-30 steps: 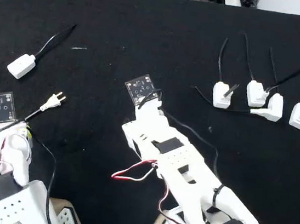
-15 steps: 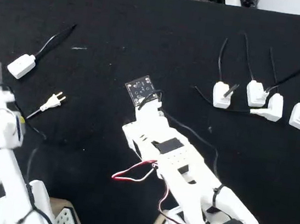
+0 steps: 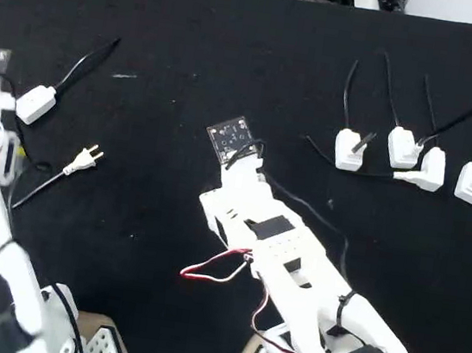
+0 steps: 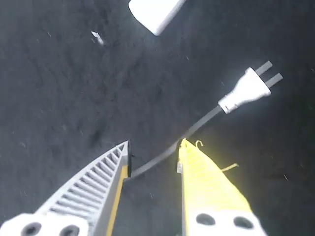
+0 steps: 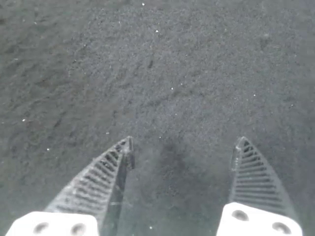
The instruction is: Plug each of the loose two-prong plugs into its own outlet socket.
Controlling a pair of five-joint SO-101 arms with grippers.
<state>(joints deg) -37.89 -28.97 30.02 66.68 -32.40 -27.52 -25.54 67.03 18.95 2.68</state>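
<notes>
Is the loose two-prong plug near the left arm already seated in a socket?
No: the two-prong plug lies free on the black table, both prongs bare with nothing fitted over them.

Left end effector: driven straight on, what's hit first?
Likely the black cable, crossing between the open tips of the left end effector; the white outlet block lies farther on. Depth unclear.
</notes>
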